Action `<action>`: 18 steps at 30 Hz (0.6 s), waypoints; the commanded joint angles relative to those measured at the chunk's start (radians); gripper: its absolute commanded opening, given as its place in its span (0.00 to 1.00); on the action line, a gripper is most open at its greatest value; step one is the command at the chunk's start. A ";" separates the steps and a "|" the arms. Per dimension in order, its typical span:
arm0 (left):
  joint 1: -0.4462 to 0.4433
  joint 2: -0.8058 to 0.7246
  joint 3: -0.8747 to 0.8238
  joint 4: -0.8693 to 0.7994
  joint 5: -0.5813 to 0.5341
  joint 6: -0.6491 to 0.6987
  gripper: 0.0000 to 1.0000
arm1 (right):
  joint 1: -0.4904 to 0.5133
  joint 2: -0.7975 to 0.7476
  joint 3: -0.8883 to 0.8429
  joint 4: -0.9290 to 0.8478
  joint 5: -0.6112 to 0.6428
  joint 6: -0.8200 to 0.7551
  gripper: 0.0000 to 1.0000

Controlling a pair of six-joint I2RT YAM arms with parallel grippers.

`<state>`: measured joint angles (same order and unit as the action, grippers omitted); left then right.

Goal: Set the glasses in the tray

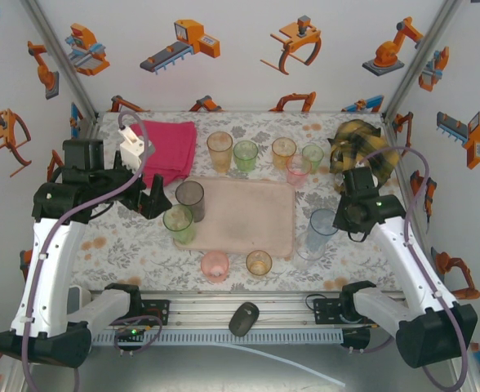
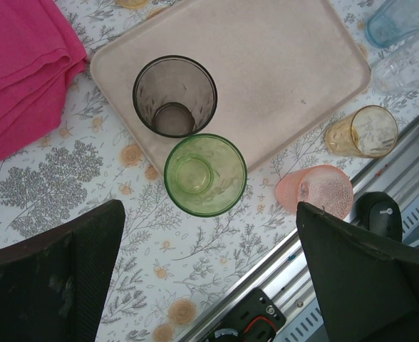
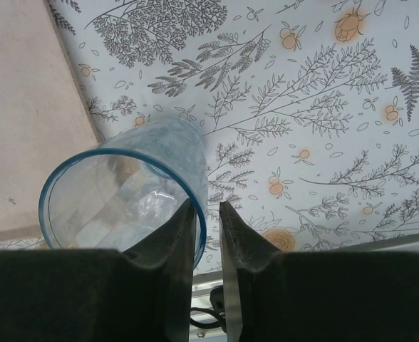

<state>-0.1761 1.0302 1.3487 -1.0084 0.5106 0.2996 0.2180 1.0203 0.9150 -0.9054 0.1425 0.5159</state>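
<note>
There's the pale blue glass (image 3: 124,206) upright on the surface (image 3: 302,107) just right of the tray (image 3: 24,107), right gripper (image 3: 208,210) astride its rim, jaws nearly together, pinched or not I cannot tell, left gripper (image 2: 209,206) spread wide above the green glass (image 2: 205,174).

Folded magenta cloth (image 1: 170,147) back left; striped, possibly plush object (image 1: 356,145) back right.

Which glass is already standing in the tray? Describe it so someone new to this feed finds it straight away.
Start at the pale pink tray in the middle of the table and go to its far left corner, the one nearest the folded magenta cloth. The smoky grey glass stands upright there. Its closest neighbour is a green glass, and no other glass in view is grey.
</note>
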 commanded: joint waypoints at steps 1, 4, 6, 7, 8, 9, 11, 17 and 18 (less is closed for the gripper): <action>-0.003 0.015 0.017 0.018 0.022 0.000 0.99 | -0.012 0.016 -0.010 0.013 0.012 -0.026 0.18; -0.003 0.025 0.033 0.017 0.025 -0.003 0.99 | -0.016 0.030 -0.004 0.013 0.009 -0.034 0.10; -0.003 0.029 0.037 0.017 0.027 -0.005 0.99 | -0.016 0.035 -0.002 0.013 0.011 -0.039 0.07; -0.003 0.030 0.039 0.017 0.025 -0.005 0.99 | -0.018 0.035 -0.001 0.013 0.012 -0.039 0.06; -0.003 0.031 0.039 0.017 0.026 -0.005 0.99 | -0.019 0.034 0.002 0.013 0.012 -0.042 0.05; -0.003 0.031 0.038 0.017 0.026 -0.005 0.99 | -0.019 0.034 0.005 0.013 0.012 -0.045 0.04; -0.003 0.031 0.041 0.017 0.026 -0.007 0.99 | -0.022 0.031 0.016 0.008 0.018 -0.051 0.01; -0.002 0.028 0.047 0.017 0.007 -0.010 0.99 | -0.030 0.020 0.077 -0.027 0.041 -0.075 0.00; 0.000 0.027 0.047 0.017 0.004 -0.010 0.99 | -0.029 0.018 0.094 -0.035 0.047 -0.082 0.00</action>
<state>-0.1761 1.0618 1.3621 -1.0019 0.5129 0.2989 0.1963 1.0435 0.9440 -0.9131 0.1555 0.4656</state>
